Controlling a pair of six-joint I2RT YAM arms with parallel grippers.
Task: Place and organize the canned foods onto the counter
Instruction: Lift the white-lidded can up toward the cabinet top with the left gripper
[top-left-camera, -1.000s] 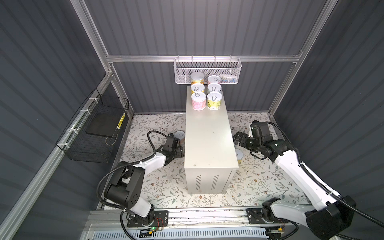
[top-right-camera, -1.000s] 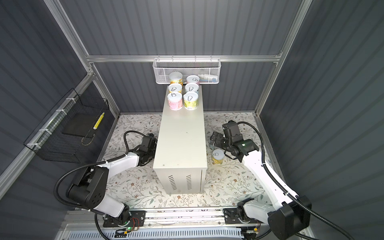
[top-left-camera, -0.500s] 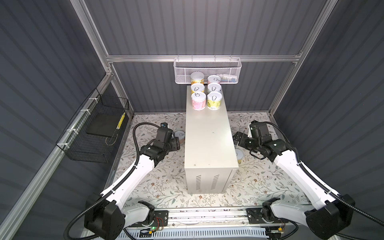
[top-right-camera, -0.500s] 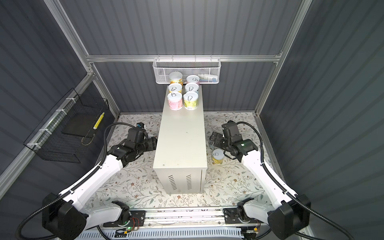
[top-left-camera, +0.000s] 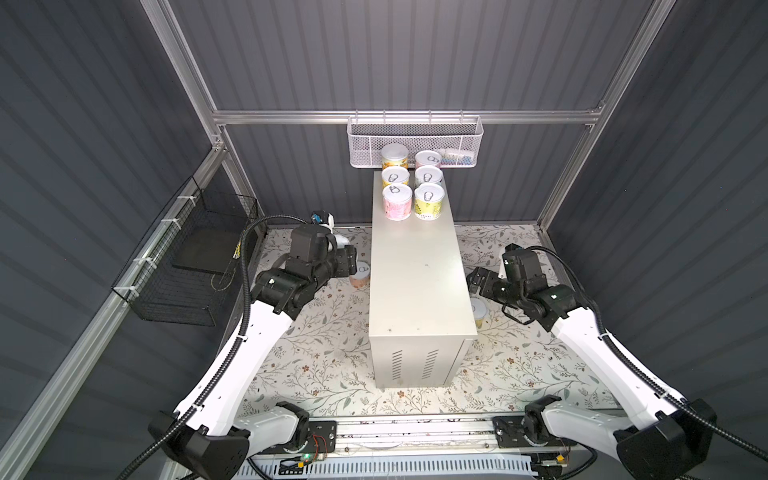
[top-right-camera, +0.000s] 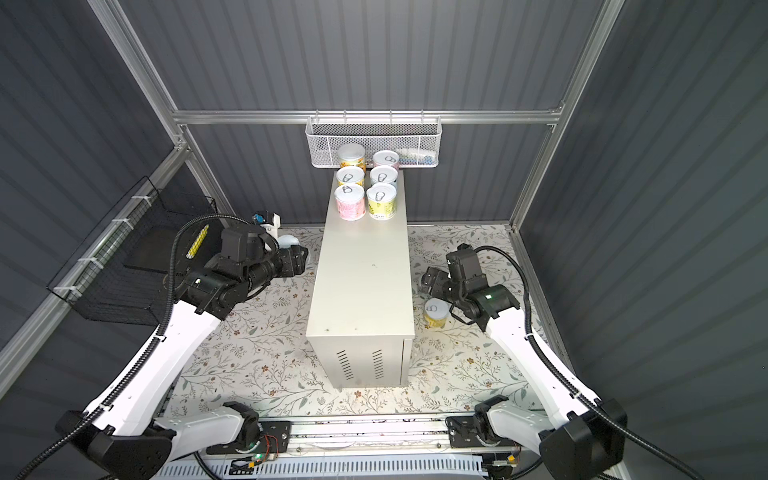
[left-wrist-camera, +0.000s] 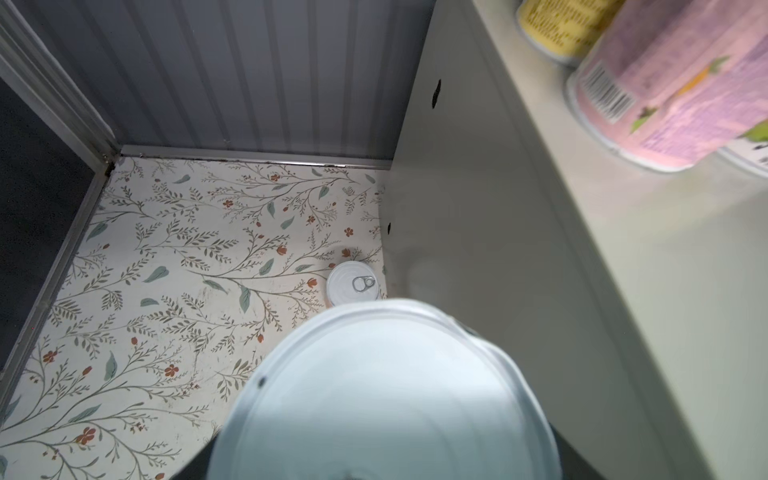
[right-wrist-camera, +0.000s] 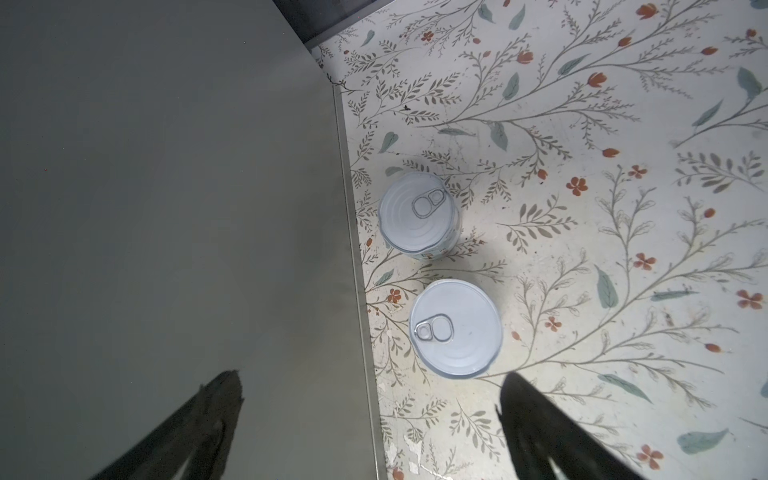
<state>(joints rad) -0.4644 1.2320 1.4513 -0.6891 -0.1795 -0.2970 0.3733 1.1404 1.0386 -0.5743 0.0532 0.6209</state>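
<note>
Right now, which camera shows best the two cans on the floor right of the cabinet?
The right wrist view: the can nearer the pincer and the can beyond show whole beside the cabinet. Both top views show just one can; the left wrist view, neither.

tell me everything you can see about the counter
The counter is a tall off-white cabinet, painted metal by its look, with a long flat top and two groups of vent slits on its near end. It stands upright on the floral floor, far end below the hanging white mesh basket. Six cans stand in pairs at that far end.
</note>
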